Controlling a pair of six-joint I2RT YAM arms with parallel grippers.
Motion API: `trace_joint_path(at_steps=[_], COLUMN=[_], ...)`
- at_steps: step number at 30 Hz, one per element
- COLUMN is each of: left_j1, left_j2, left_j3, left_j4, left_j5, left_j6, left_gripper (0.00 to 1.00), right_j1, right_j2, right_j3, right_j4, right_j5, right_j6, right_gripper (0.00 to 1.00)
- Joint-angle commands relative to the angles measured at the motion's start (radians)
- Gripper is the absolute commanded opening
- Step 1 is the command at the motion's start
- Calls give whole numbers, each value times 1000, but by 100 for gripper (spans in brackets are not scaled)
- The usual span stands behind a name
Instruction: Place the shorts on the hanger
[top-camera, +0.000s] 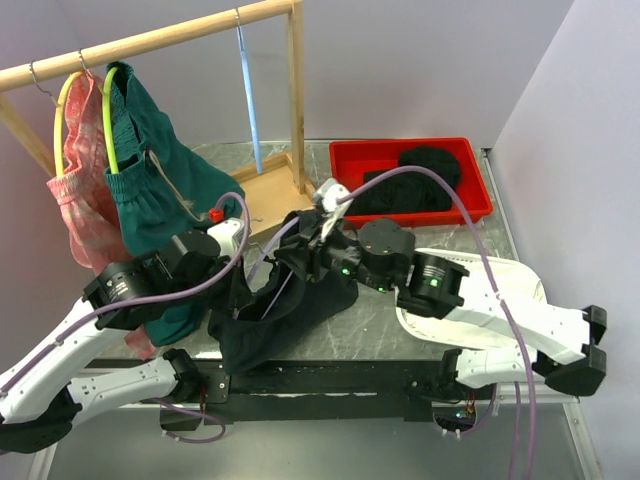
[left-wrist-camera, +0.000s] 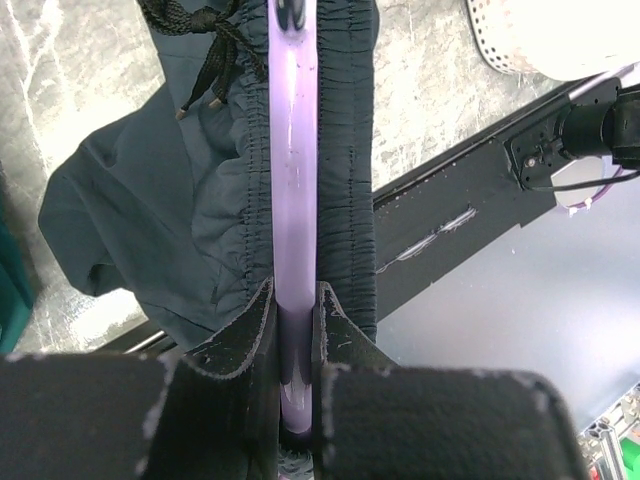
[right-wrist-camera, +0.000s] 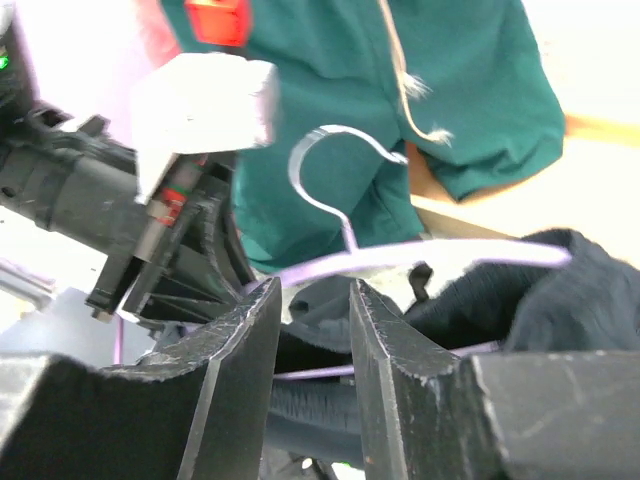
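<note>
Shorts (top-camera: 262, 338) of plain black fabric lay bunched at the near edge of the marbled table (left-wrist-camera: 440, 90), between the two arms, with part of the cloth spilling over the front rail. From where I stood, the lavender hanger (left-wrist-camera: 294, 180) ran straight along the gathered waistband, with elastic showing on both sides of the bar and the black drawstring (left-wrist-camera: 205, 35) knotted just beside it.

The left gripper (left-wrist-camera: 295, 300) was clamped tight on that bar, its padded fingers pressed against both sides of the plastic. The right gripper (right-wrist-camera: 312, 300) sat close opposite with only a narrow gap between its fingers. Dark cloth and a thin lavender line showed in that gap, but I could not tell whether anything was pinched there. Just beyond its fingertips the hanger's small metal hook (right-wrist-camera: 325, 165) stood up, one lavender arm reaching over a fold of black fabric.

Behind it all, dark green shorts (top-camera: 160, 180) hung from the wooden rail (top-camera: 170, 35), and a red bin (top-camera: 345, 150) with dark clothing inside stood at the far right of the table.
</note>
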Motion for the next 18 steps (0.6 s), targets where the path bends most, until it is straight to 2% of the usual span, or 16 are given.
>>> trace_joint_path(at_steps=[1,18], left_j1=[-4,-4], left_j2=[2,23], left_j3=[36,81], left_j4=[73,83], left_j5=[19,62], left_j6=[16,41], left_gripper=[1,1], right_j1=[29,34], right_j2=[74,255], right_j3=[63,171], right_j4=[40,38], right_j5=[50,45], right_j6=[-159,-226], right_gripper=[41,45])
